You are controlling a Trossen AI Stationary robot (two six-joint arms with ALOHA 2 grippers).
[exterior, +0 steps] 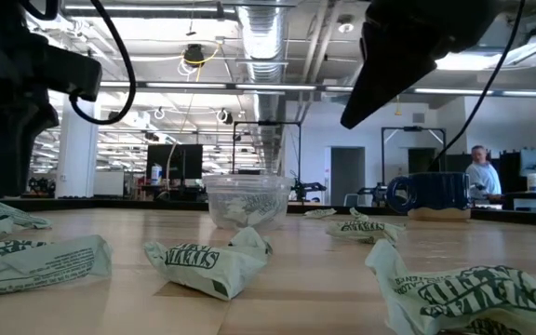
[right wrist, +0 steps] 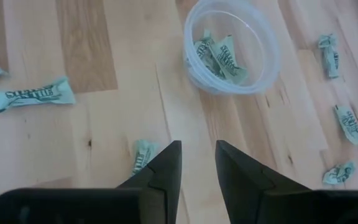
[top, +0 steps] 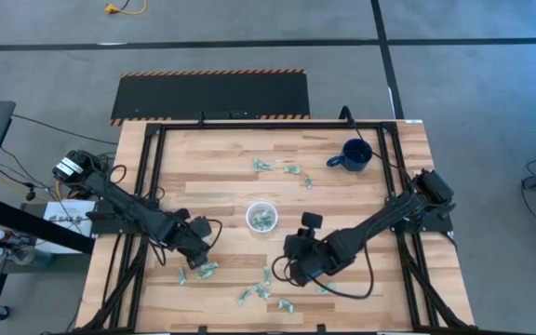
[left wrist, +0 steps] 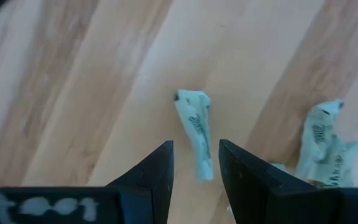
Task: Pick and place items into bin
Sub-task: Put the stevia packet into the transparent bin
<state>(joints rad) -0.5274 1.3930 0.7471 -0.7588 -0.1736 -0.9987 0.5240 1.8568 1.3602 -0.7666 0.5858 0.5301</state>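
Wooden boards make up the table (top: 221, 167) seen from above, and the clear cup (top: 261, 217) stands near its middle with a few green-and-white wrappers inside. More wrappers (top: 254, 293) are scattered along the near edge, and others lie on the far side, close to a dark blue mug (top: 353, 155). The left gripper (top: 201, 251) is held low at the near left, beside two wrappers, and the right gripper (top: 293, 270) is held near the cup on its near right side. From table height, the cup (exterior: 247, 200) is seen well back, with crinkled wrappers (exterior: 214, 263) lying in front, and a person (exterior: 481, 172) is seen far off in the room. Past the left arm's dark fingers (left wrist: 156, 171), one wrapper (left wrist: 196, 134) is seen lying in the gap between the tips, which stand a little apart and grip nothing. Past the right arm's fingers (right wrist: 166, 168), which are also a little apart and empty, the cup (right wrist: 232, 53) is seen just ahead, and one small wrapper (right wrist: 143, 155) lies beside a fingertip.
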